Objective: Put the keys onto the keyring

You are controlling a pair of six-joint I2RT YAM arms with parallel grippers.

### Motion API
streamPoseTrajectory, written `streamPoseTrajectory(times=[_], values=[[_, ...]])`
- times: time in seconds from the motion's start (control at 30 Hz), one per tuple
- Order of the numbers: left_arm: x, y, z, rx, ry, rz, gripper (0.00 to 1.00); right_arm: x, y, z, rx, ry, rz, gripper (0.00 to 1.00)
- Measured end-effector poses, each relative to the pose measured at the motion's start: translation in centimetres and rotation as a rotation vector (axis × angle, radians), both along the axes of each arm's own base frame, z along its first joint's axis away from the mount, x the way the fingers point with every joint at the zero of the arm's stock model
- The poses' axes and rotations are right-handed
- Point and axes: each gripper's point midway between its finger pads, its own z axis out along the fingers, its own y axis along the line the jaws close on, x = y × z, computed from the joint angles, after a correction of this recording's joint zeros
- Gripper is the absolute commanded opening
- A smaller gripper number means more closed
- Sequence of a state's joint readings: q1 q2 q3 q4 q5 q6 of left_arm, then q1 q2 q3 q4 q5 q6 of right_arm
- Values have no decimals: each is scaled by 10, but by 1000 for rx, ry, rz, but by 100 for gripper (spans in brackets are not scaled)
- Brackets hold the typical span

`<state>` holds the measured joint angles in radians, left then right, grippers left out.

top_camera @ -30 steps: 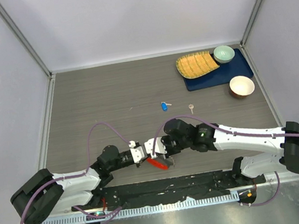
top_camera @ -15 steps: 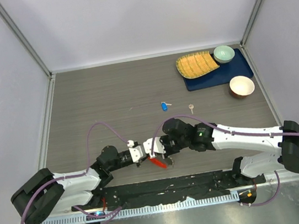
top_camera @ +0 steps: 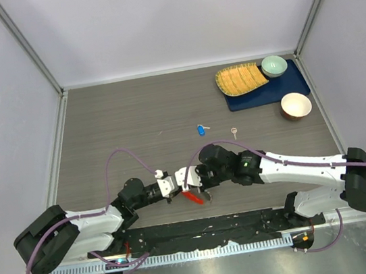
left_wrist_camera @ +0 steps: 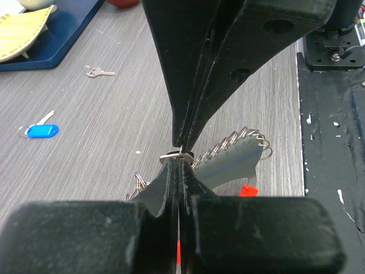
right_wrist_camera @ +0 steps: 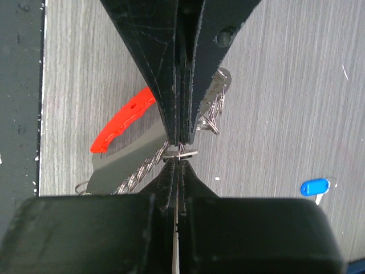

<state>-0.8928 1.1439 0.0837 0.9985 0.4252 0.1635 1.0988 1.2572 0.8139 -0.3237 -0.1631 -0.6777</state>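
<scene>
Top external view: left gripper [top_camera: 174, 186] and right gripper [top_camera: 184, 182] meet tip to tip close to the near edge of the grey wood-grain table [top_camera: 106, 120]. The keyring [top_camera: 193, 197], a flat grey metal blade with small wire rings along its edge and a red handle, hangs between them. A small blue-headed key [top_camera: 201, 130] and a plain silver key [top_camera: 235, 131] lie well apart from it on open board, not yet threaded. Judged step: steadying or opening the keyring.

Left wrist view: both claws are fully closed, pinching a small silver piece [left_wrist_camera: 171, 157] on the wire rings [left_wrist_camera: 225, 142]. Whether it is a clasp or a key cannot be told.

Right wrist view: same pinch. The red handle [right_wrist_camera: 122, 123] hangs just beside the black base plate [right_wrist_camera: 20, 85]. The next move calls for one arm to hold the keyring while the other fetches a key. Open room lies toward the far side, little toward the near side.
</scene>
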Motion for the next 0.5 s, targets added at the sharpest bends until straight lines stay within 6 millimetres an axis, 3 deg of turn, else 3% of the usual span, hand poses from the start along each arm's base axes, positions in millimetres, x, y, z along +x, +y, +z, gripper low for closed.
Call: streamPoseTrajectory(times=[0.5], values=[[10,4,0,-4,3,62,0,13,-13,-1,-23,-28,-101,1]])
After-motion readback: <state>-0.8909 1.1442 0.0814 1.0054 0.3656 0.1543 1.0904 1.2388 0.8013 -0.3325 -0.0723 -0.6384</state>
